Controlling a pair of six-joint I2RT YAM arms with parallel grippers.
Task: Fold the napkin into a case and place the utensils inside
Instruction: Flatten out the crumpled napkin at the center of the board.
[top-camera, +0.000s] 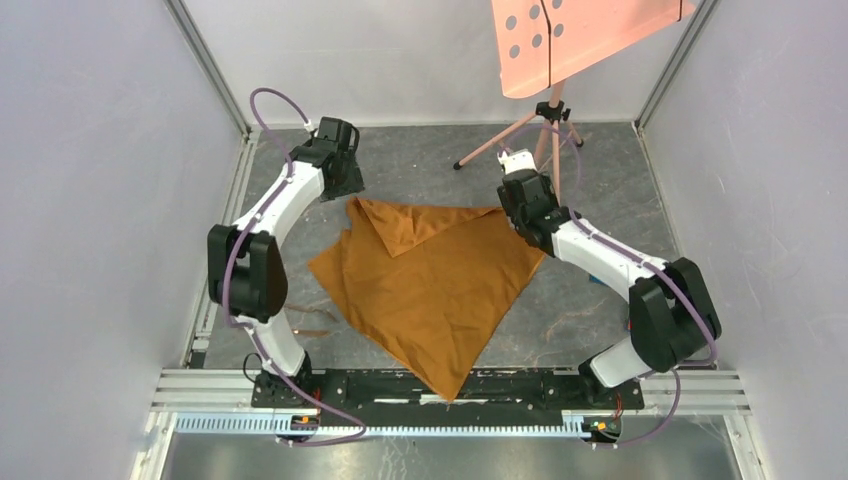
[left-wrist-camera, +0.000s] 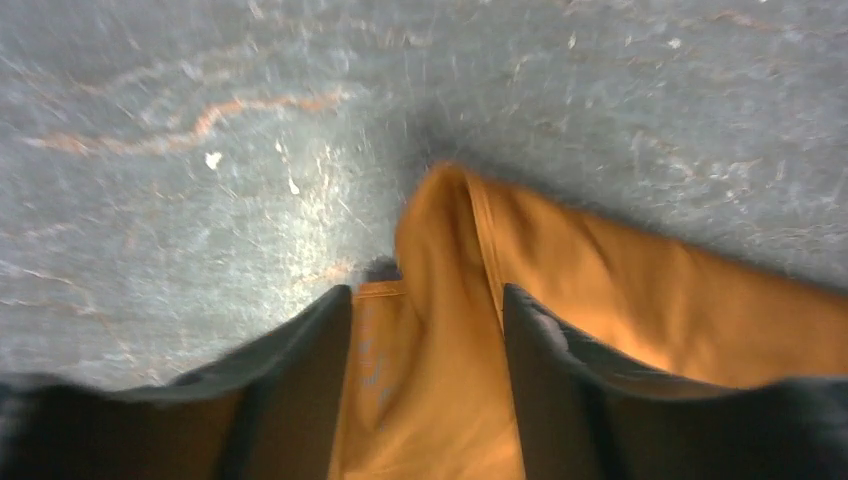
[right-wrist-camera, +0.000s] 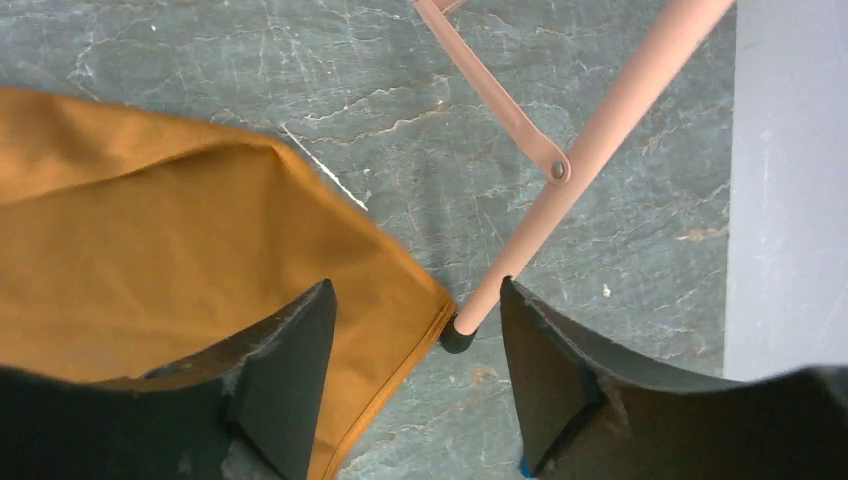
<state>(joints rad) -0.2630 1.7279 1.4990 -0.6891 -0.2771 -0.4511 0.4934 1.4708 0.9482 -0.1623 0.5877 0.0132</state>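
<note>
The orange-brown napkin (top-camera: 430, 290) lies spread on the grey table as a rough diamond, with a flap folded over at its far side. My left gripper (top-camera: 350, 190) is at the napkin's far-left corner. In the left wrist view its jaws (left-wrist-camera: 425, 295) stand apart, with a raised fold of the cloth (left-wrist-camera: 620, 290) loose in the gap. My right gripper (top-camera: 515, 222) is at the right corner. It is open (right-wrist-camera: 415, 285) over the cloth's hemmed corner (right-wrist-camera: 150, 230), which lies flat. Thin copper-brown utensils (top-camera: 318, 325) lie left of the napkin, by the left arm.
A salmon-pink perforated panel (top-camera: 570, 40) stands on a tripod (top-camera: 545, 125) at the back. One tripod foot (right-wrist-camera: 458, 335) rests between my right fingers, touching the napkin's corner. Grey walls close in the sides. A small blue thing (top-camera: 597, 280) lies by the right arm.
</note>
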